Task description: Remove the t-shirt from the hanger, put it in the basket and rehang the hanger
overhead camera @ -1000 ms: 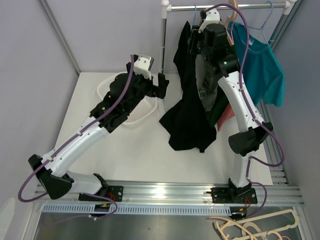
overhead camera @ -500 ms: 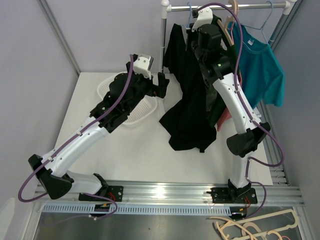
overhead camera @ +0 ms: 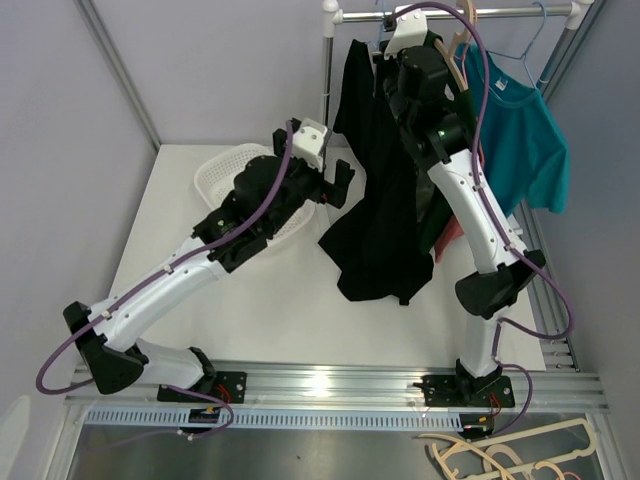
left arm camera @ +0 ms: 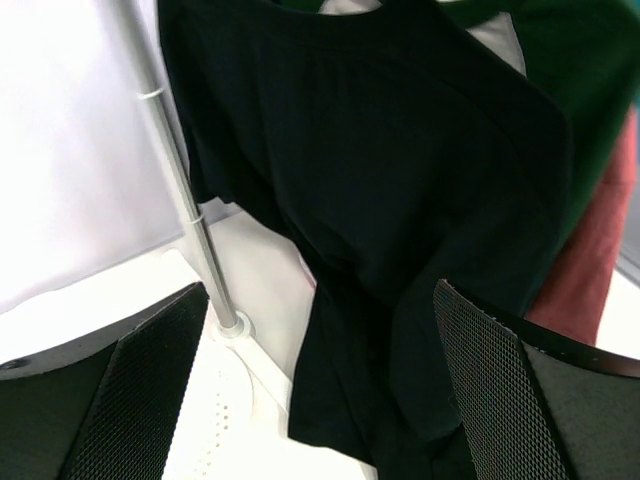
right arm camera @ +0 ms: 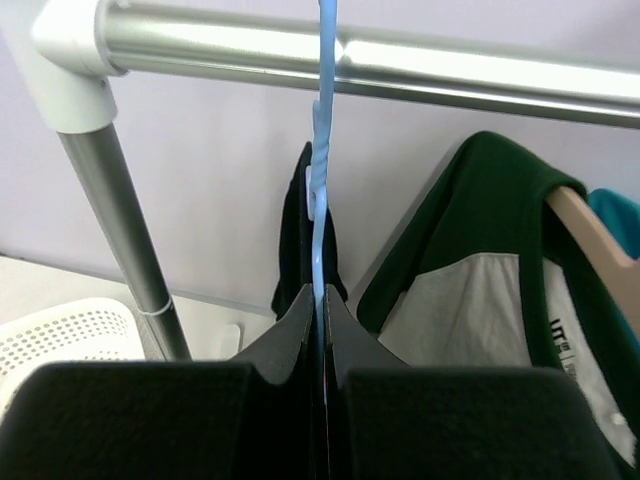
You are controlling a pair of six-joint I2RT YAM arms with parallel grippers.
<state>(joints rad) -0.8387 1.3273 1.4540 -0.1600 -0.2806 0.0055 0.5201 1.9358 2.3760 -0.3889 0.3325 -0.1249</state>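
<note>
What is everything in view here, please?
Black short-sleeved t-shirt: one, black, rail's left end.
Thin light-blue hanger: one, light blue, above it.
Silver metal rail: one, silver, far edge.
Green-and-grey t-shirt: one, green and grey, mid-rail.
Teal t-shirt: one, teal, rail's right end.
Blue wire hanger: one, blue, carrying it.
Red garment: one, red, beside black shirt.
White perforated basket: one, white, table's far left.
White table: one, white, underneath.
Cream plastic hangers: count unclear, cream, front right.
Left gripper: one, black, open, facing black shirt.
Right gripper: one, black, shut on light-blue hanger.

A white basket [overhead camera: 222, 170] sits left of a hanging teal shirt [overhead camera: 525, 130].
</note>
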